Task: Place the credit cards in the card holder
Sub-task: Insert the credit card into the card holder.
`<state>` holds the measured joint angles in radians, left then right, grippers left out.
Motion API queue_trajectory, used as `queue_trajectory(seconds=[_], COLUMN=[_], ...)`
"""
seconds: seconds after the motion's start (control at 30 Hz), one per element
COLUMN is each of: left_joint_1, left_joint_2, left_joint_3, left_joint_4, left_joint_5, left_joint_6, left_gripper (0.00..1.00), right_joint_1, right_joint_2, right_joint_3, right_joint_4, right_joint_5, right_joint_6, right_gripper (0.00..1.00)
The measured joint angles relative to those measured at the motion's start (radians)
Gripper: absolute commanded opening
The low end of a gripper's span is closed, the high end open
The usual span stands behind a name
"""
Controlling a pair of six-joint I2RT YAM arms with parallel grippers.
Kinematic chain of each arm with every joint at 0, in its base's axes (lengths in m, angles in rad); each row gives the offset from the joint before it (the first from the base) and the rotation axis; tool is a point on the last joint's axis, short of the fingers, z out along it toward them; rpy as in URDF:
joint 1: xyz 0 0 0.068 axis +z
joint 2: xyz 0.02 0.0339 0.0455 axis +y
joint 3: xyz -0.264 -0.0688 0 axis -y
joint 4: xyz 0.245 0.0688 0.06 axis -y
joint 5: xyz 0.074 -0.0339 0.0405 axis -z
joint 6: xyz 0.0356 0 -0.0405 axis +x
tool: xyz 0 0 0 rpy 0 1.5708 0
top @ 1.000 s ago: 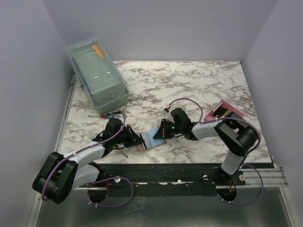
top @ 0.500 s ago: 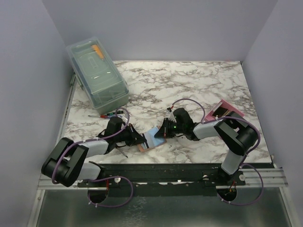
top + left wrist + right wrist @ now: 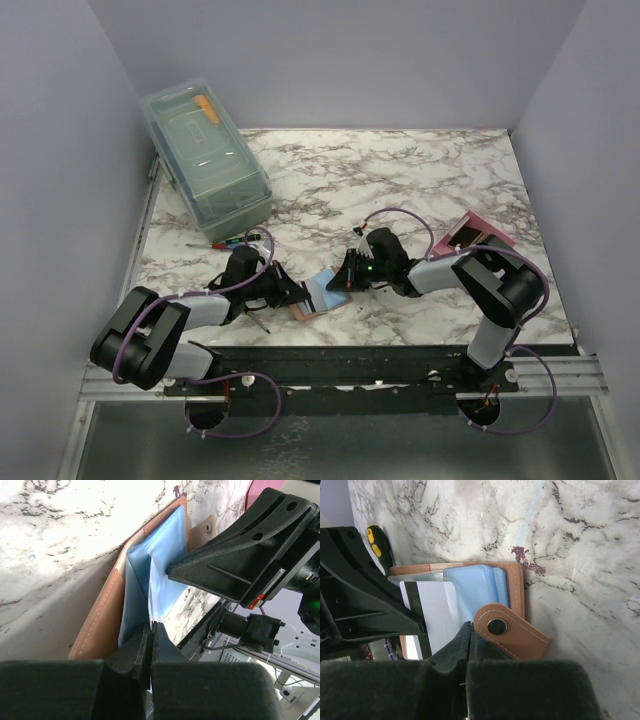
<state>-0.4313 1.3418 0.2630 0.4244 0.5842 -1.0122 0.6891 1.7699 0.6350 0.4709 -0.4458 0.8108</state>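
The tan card holder [image 3: 318,293] lies open near the table's front edge, with its pale blue pockets showing. My left gripper [image 3: 292,298] is shut on a white card with a dark stripe [image 3: 436,612], whose far end lies in among the blue pockets. In the left wrist view the card's thin edge sits between my shut jaws [image 3: 151,626], beside the holder's tan cover [image 3: 100,615]. My right gripper [image 3: 341,284] is shut on a blue pocket sleeve [image 3: 470,626] next to the snap tab [image 3: 510,635]. The pink tray [image 3: 472,234] holds dark cards.
A clear lidded plastic box [image 3: 205,160] stands at the back left. A screwdriver [image 3: 225,242] lies beside the left arm; its yellow-black handle [image 3: 376,545] also shows in the right wrist view. The two grippers face each other across the holder, close together.
The left arm's elbow has swung in and its gripper has edged slightly toward the holder. The right arm and the holder have hardly moved.
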Motion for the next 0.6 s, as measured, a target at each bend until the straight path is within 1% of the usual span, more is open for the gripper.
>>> queue_trajectory(seconds=[0.33,0.6], left_joint_1=[0.000,-0.003], left_joint_2=[0.006,0.005], left_joint_3=[0.000,0.024], left_joint_4=[0.008,-0.042], left_joint_5=[-0.035,-0.055], left_joint_6=[0.032,0.100], left_gripper=[0.00,0.00], right_joint_1=[-0.002,-0.003], right_joint_2=[0.003,0.006], right_joint_3=[0.000,0.000], right_joint_4=[0.004,0.006], right_joint_5=[-0.005,-0.010], right_joint_6=[0.000,0.000], right_gripper=[0.00,0.00])
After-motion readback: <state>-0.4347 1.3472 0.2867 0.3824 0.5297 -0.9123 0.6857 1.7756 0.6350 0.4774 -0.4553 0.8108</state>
